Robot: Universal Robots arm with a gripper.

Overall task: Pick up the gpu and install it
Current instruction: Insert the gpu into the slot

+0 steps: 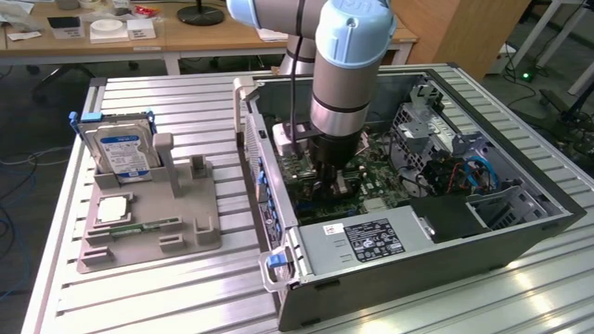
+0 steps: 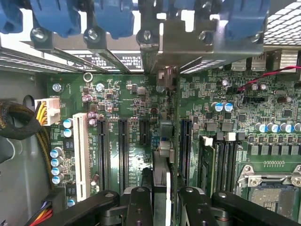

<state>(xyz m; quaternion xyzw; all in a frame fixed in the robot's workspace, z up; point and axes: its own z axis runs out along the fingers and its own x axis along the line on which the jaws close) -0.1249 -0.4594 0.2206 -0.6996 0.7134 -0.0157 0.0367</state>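
- The arm reaches down into the open computer case [image 1: 519,209], which lies on its side on the slatted metal table [image 1: 186,292].
- The gripper [image 2: 161,197] sits low over the green motherboard [image 2: 141,99], and its black fingers [image 2: 140,200] are closed narrowly on the gpu [image 2: 161,176].
- In the wrist view the gpu appears edge-on as a thin card running from between the fingers toward the rear slot brackets [image 2: 188,44], lined up with a gap between the long black expansion slots [image 2: 123,146].
- A white slot [image 2: 80,153] lies beside the black ones, with the empty processor socket [image 2: 273,188] on the other side.
- On the exterior view's left, a grey holder tray [image 1: 149,229] stands beside the case, carrying the blue-labelled hard drive [image 1: 124,154] upright.
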